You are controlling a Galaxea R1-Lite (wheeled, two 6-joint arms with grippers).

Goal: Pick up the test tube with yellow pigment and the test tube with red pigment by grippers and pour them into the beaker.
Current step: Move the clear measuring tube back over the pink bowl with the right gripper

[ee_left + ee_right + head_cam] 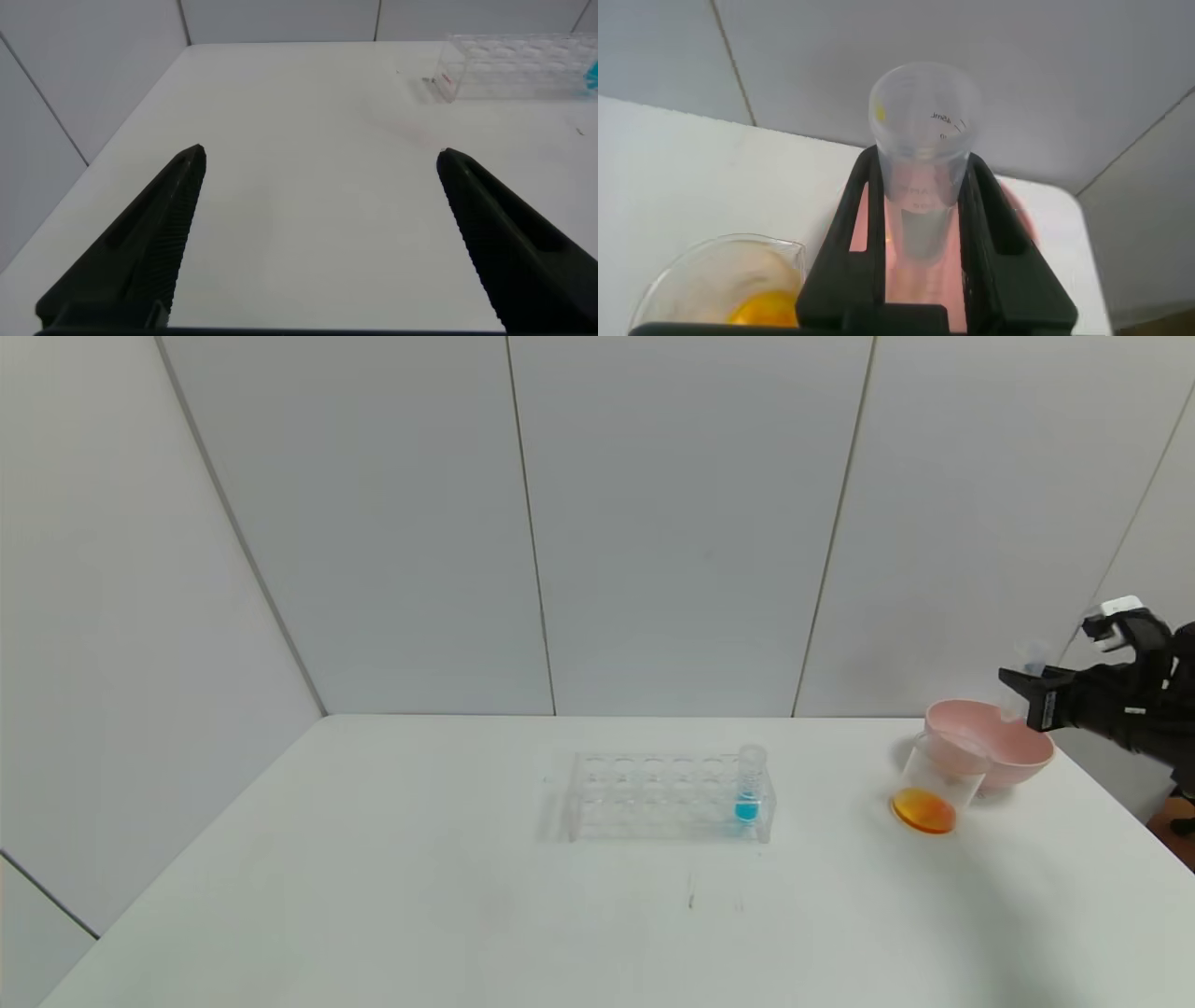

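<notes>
My right gripper (pixel 1016 689) is shut on a clear test tube (pixel 1032 659) and holds it above the pink bowl (pixel 1018 754) at the table's far right. In the right wrist view the tube (pixel 924 121) sits between the fingers (pixel 867 187), mouth towards the camera. It looks empty, with a small yellow spot by its rim. The beaker (pixel 941 775) stands just left of the bowl with orange liquid at its bottom; it also shows in the right wrist view (pixel 701 271). No other yellow or red tube is in view. My left gripper (pixel 320 154) is open and empty over the table's left part.
A clear tube rack (pixel 653 793) stands mid-table with one blue-liquid tube (pixel 750 786) in its right end; the rack also shows in the left wrist view (pixel 514 65). The table's back edge runs close behind the bowl. Grey wall panels stand behind the table.
</notes>
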